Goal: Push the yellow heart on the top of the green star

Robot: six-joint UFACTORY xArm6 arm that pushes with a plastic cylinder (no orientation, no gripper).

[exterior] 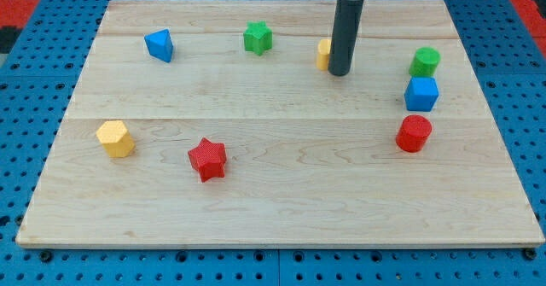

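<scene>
On the wooden bench (281,175), eight blocks are counted: two yellow, two green, two blue, two red.

Yellow: one heart (324,53) near the view's top, right of centre, mostly hidden behind the rod (345,34), so only its left edge is seen and the shape can barely be made out; one yellow hexagonal block (115,138) at the view's left, lower half.

Green: one green star (258,37) near the view's top, left of the yellow heart and apart from it; one green cylinder (425,61) at the view's right.

Blue: one blue wedge-like block (159,44) at the view's top left; one blue cube (421,93) at the view's right, just below the green cylinder, touching or nearly so, which of the two cannot be told.

Red: one red star (207,159) in the lower left-centre; one red cylinder (415,133) at the view's right, just below the blue cube with a small gap.

No claw is fitted, so no opening can be reported and nothing is held. One dark rod is seen, upright. My tip (339,72) is set down on the bench just beside the yellow heart's right side, at its lower right; contact looks likely but cannot be confirmed. The tip is well apart from every other block.

Task block: yellow heart sits to the view's right of the green star, at roughly the same height on the bench, bare board between them.
</scene>
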